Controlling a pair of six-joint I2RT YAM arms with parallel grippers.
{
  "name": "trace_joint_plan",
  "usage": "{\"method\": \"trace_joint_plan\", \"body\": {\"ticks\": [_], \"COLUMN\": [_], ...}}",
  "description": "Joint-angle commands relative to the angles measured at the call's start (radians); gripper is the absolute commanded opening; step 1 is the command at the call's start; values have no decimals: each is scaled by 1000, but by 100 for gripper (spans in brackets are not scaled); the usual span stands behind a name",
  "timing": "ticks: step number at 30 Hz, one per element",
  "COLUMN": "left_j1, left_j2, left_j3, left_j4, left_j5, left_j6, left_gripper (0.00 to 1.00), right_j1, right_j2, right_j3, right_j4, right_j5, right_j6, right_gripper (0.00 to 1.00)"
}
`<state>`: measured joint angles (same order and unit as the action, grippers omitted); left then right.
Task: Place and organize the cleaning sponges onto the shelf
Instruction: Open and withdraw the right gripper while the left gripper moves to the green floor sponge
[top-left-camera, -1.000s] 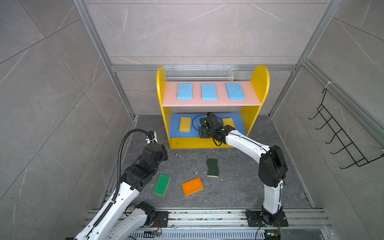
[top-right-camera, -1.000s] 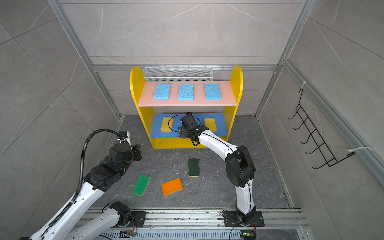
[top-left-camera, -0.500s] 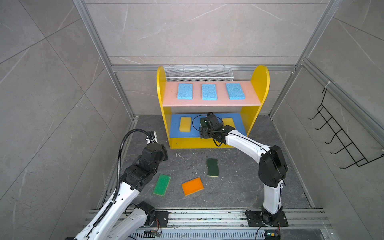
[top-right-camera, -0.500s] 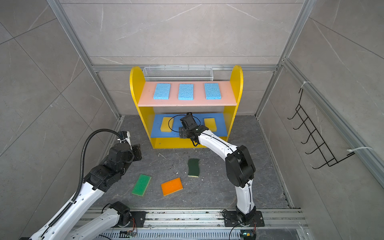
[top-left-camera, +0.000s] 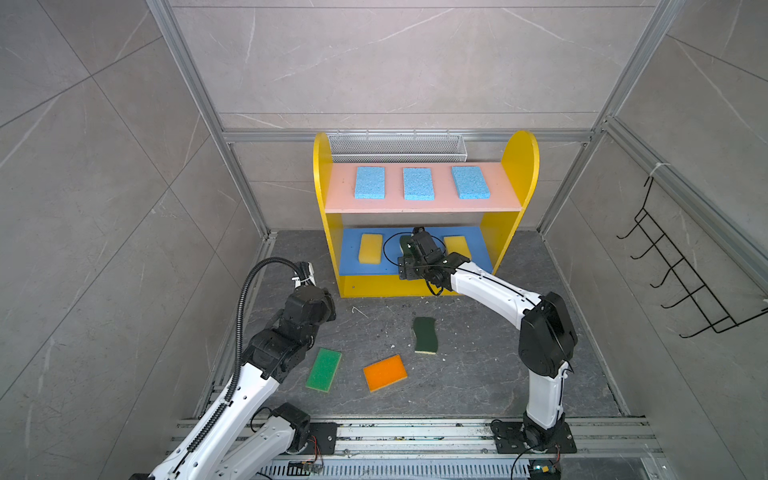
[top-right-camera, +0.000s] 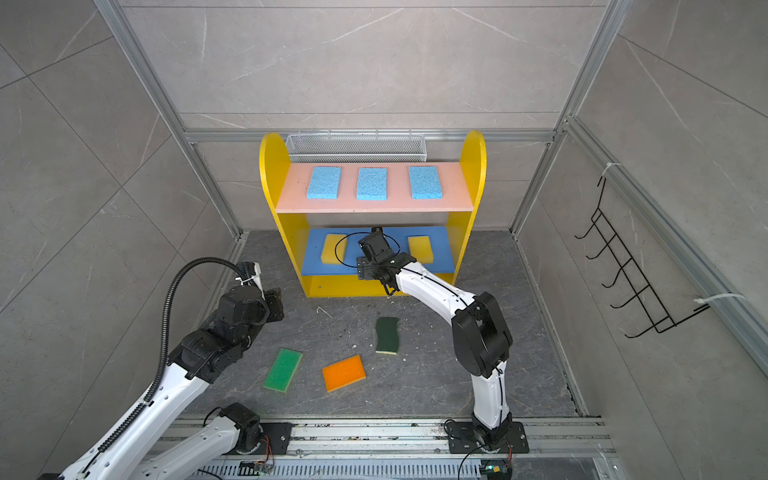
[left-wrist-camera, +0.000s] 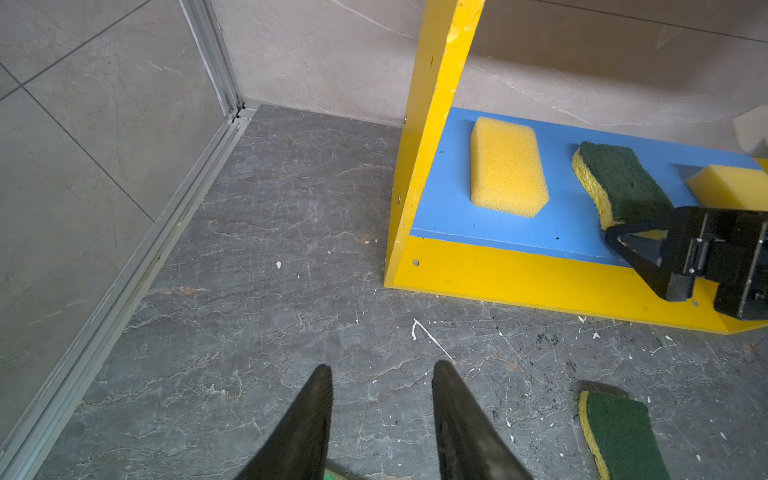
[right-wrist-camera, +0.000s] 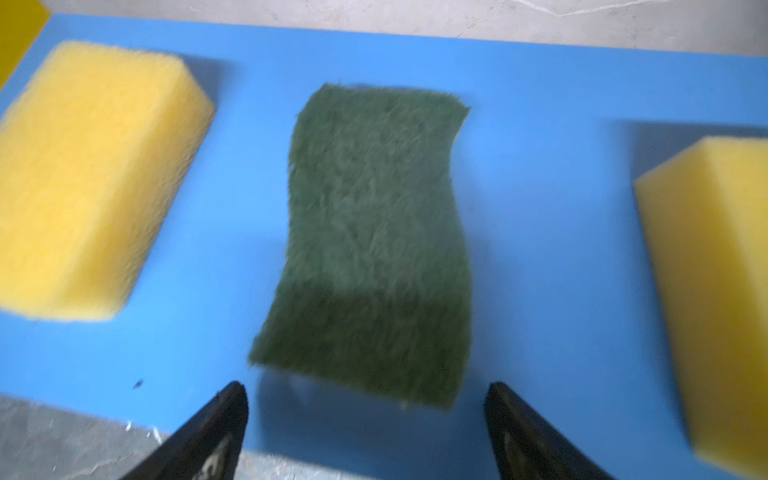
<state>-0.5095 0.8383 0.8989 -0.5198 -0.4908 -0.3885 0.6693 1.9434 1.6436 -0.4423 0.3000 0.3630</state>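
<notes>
Hovering spread wide and empty at the blue middle board of the shelf, right pincer, dark-green sponge lying flat just ahead between two yellow sponges, left pincer parted, empty, above the counter, bright green sponge, orange sponge, second dark-green sponge loose there.

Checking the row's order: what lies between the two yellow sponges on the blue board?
A dark-green wavy sponge, apart from both; the right wrist view shows it.
</notes>
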Motion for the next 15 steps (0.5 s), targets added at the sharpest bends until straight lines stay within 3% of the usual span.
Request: {"method": "trace_joint_plan", "body": {"ticks": [1, 8, 15], "left_j1": [6, 6, 5], "left_j2": [5, 70, 126], "left_j3": [34, 63, 72], "left_j4": [-10, -56, -145], "left_j5": [-30, -64, -59], "left_j6": [28, 24, -26], "left_gripper": [43, 45, 53], "right_j1": [31, 63, 66], "right_j2": [-119, -341, -543], "right_j3": [-51, -191, -307], "right_j4": [-39, -65, -202], "right_j5": [14, 28, 121], "right_j6": [24, 49, 54], "right_gripper": [92, 93, 94]}}
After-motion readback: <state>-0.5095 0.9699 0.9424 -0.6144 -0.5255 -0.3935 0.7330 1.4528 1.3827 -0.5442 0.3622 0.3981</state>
